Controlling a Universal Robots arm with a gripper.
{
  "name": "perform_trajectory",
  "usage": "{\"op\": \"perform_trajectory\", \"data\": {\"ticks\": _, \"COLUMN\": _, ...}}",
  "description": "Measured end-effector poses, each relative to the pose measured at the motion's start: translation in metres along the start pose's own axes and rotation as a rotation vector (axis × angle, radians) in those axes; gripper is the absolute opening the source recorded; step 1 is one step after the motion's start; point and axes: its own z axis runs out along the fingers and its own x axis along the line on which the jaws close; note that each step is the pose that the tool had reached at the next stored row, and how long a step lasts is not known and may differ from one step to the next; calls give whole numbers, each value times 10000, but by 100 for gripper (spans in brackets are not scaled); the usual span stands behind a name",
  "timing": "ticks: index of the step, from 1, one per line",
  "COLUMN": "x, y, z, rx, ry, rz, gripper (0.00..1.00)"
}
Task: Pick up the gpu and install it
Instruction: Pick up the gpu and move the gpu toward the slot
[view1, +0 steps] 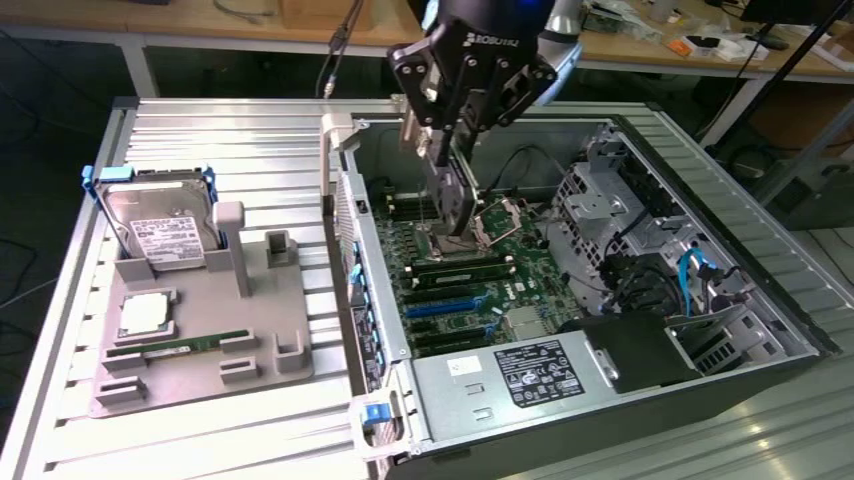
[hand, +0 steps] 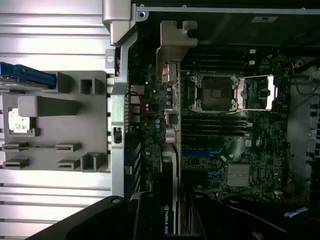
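A ribbed metal table (view1: 227, 130) carries an open computer case (view1: 761, 270) lying on its side. Just beside it, on the exterior view's left, a grey fixture tray (view1: 260, 345) holds a hard drive (view1: 167, 235) upright and a narrow RAM stick (view1: 180, 347) standing on its long edge. The arm is cut off by the exterior view's upper edge. In the wrist view the gpu (hand: 171, 120) is seen edge-on, so its black face is hidden. Its near end disappears behind the dark gripper housing, and its silver bracket (hand: 175, 40) lies at the far end. The card's lower edge hangs clear of the slots on the motherboard (view1: 461, 300). The gripper (view1: 447, 165) is clamped on the gpu's upper edge, holding it upright over the motherboard inside the case.
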Motion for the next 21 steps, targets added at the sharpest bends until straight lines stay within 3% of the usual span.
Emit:
{"op": "perform_trajectory", "data": {"ticks": 10, "x": -548, "y": -17, "z": -13, "rx": -4, "ry": 155, "rz": 2, "gripper": 27}}
{"op": "perform_trajectory", "data": {"ticks": 16, "x": -801, "y": -27, "z": -5, "rx": -5, "ry": 156, "rz": 2, "gripper": 27}}
{"op": "perform_trajectory", "data": {"ticks": 21, "x": -964, "y": -32, "z": 35, "rx": -2, "ry": 81, "rz": 2, "gripper": 27}}
